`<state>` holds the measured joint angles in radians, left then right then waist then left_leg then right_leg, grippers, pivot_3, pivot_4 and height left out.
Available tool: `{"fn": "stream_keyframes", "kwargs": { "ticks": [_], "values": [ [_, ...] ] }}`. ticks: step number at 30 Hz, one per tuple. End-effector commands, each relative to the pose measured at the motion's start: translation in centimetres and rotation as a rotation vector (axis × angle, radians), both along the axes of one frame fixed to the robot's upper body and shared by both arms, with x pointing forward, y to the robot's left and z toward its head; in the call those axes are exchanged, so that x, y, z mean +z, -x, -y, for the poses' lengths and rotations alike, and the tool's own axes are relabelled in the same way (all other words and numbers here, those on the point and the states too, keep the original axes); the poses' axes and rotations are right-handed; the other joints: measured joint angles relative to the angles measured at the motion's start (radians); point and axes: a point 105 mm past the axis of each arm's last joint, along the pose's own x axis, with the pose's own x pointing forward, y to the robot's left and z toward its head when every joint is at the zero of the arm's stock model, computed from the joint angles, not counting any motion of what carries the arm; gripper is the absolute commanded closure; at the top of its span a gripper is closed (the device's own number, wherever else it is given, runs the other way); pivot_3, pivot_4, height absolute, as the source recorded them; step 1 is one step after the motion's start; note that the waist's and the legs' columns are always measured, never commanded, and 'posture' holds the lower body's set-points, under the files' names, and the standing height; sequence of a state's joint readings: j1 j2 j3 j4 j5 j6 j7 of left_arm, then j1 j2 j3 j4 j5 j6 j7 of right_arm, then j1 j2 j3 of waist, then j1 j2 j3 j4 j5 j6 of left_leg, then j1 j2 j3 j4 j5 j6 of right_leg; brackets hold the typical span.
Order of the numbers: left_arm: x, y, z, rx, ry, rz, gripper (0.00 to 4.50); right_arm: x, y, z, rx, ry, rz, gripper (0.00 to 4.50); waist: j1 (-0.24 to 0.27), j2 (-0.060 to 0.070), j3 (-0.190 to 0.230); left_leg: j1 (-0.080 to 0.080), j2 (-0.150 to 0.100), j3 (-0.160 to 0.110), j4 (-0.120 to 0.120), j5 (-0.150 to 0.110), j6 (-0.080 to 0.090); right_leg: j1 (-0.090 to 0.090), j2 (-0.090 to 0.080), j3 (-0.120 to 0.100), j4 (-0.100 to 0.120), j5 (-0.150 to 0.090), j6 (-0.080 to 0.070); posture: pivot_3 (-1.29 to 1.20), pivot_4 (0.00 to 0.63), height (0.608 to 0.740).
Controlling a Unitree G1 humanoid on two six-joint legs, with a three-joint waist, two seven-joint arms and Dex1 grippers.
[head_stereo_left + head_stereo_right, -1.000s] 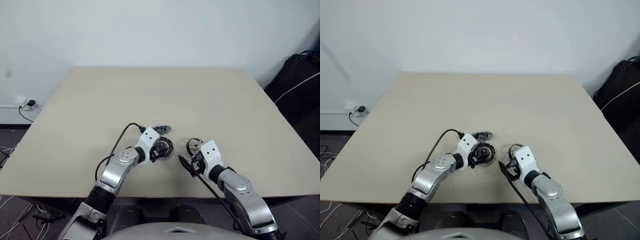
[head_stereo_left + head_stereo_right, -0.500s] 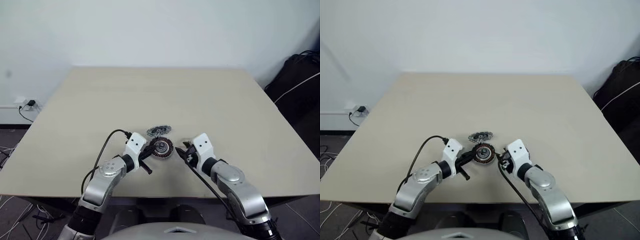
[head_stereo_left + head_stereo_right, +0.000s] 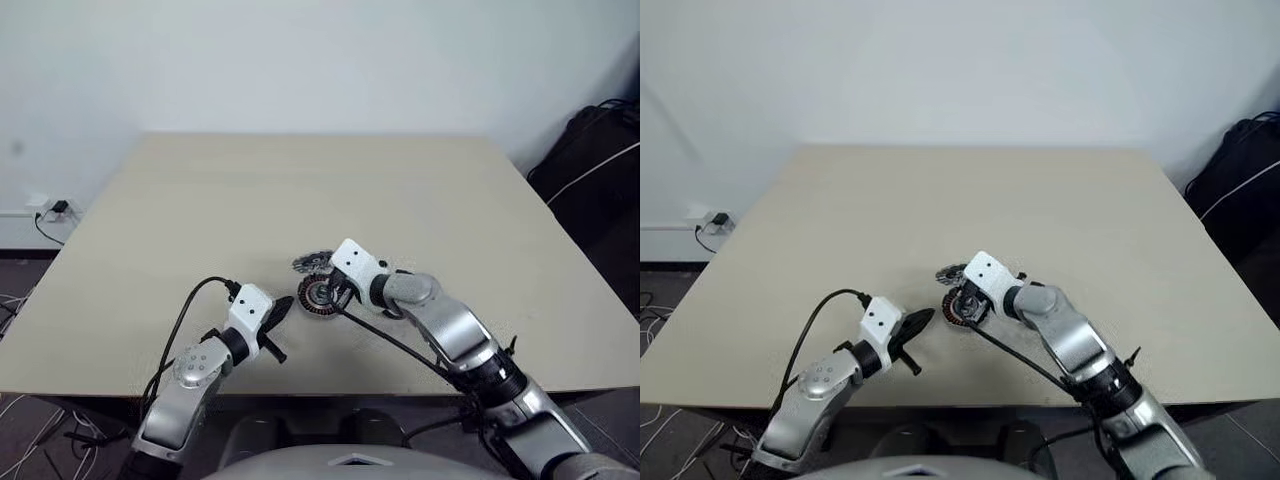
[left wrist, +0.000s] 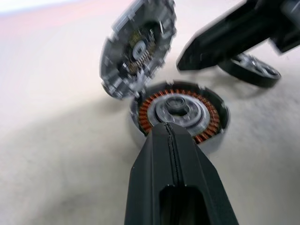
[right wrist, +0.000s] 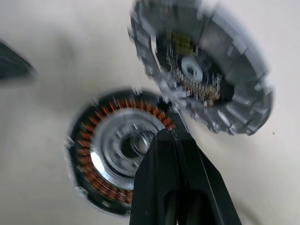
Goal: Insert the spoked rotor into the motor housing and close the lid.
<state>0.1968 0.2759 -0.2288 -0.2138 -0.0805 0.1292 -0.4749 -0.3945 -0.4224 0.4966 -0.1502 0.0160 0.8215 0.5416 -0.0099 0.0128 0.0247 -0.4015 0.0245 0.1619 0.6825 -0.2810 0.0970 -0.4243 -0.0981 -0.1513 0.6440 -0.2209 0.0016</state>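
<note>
The motor housing point(image 3: 318, 294), a round puck with a copper winding, lies on the table near the front. Its lid point(image 3: 312, 262), a silver-grey disc, stands tilted just behind it and touches its rim. My right gripper point(image 3: 335, 291) is shut, with its tip over the housing's rim point(image 5: 112, 150) next to the lid point(image 5: 201, 70). My left gripper point(image 3: 283, 303) is shut and empty; it points at the housing point(image 4: 180, 110) from a short way off. The spoked rotor point(image 4: 251, 70), a dark ring, lies on the table behind the right gripper's fingers point(image 4: 220, 40).
The beige table point(image 3: 400, 190) stretches far behind the parts, and its front edge runs close below both arms. A black bag point(image 3: 590, 160) sits on the floor at the right. A wall socket with a cable point(image 3: 50, 208) is at the left.
My left gripper shut and drew back to the left. My right gripper swung left from beside the rotor to the housing and shut.
</note>
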Motion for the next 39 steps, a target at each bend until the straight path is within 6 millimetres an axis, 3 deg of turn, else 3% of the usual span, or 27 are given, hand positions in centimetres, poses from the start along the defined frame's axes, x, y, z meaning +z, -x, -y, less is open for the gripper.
{"fn": "stream_keyframes", "kwargs": {
  "ticks": [1,14,29,39],
  "values": [
    [0.0,0.0,-0.3,0.032,0.012,0.031,4.5,0.4,-0.8,-0.5,0.047,0.031,0.021,4.48,-0.002,0.0,0.0,0.0,0.0,0.0,0.0,0.0,0.0,0.0,0.0,0.0,0.0,0.0,0.0,0.0,0.0,0.74],
    [-0.7,0.0,-1.2,0.162,0.165,-0.022,4.5,-0.2,-1.2,-1.4,0.098,0.053,0.006,4.48,-0.002,0.0,0.0,0.0,0.0,0.0,0.0,0.0,0.0,-0.001,0.0,0.0,0.0,0.0,0.0,0.0,0.0,0.74],
    [-0.9,-0.1,-0.5,0.14,0.163,-0.003,4.5,-0.3,-1.0,-1.9,0.12,0.055,0.007,4.48,-0.002,0.001,0.0,0.0,0.0,0.0,0.0,0.0,0.0,-0.001,0.0,-0.001,0.0,0.0,0.0,0.0,0.0,0.74],
    [-1.1,-0.1,-0.3,0.134,0.158,-0.011,4.5,1.0,-1.6,-2.9,0.107,0.005,0.075,4.48,-0.002,0.001,0.0,0.0,0.0,0.0,0.0,0.0,0.0,-0.001,0.0,-0.001,0.0,0.0,0.0,0.0,0.0,0.74]
  ]
}}
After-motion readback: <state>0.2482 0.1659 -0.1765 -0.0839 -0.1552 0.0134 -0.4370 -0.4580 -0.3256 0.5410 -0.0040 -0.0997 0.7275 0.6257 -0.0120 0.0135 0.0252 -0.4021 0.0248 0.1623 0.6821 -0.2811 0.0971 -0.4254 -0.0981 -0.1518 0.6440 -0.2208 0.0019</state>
